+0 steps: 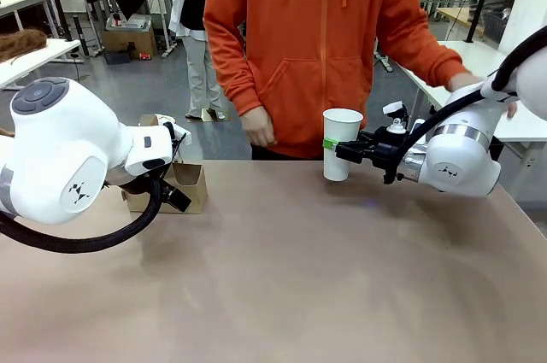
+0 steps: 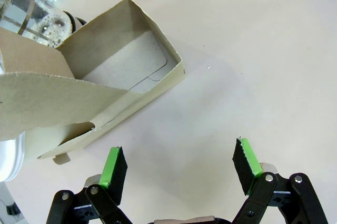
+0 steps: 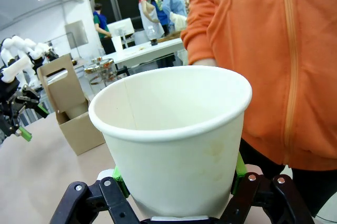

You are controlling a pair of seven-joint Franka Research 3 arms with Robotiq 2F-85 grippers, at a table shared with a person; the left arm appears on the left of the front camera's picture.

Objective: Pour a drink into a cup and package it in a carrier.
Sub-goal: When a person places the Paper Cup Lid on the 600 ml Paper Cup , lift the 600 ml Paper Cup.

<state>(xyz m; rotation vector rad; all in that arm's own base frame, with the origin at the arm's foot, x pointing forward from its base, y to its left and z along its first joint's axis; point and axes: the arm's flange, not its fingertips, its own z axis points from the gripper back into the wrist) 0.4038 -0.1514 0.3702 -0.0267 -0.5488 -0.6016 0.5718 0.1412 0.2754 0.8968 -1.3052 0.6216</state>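
Right arm comes in low and level from the side of the table well away from the carrier, wrist horizontal, fingers pointing toward the carrier's side. Right gripper clamped on the cup, green pads pressed against its lower half on opposite sides; right wrist view confirms both pads tight on the cup wall. Cup upright, open-topped, inside plain white. Cannot tell whether its base rests on the table or hangs just above it. Cup stands well apart from the carrier, near the table's far edge, just in front of the person's orange hoodie.

Left arm bent over the carrier, wrist turned downward. Left gripper held above the tabletop just beside the carrier, fingers spread wide, bare table between the pads. Carrier pocket nearest the gripper open, cardboard floor showing. Glass pitcher just behind the carrier, on its side away from the gripper
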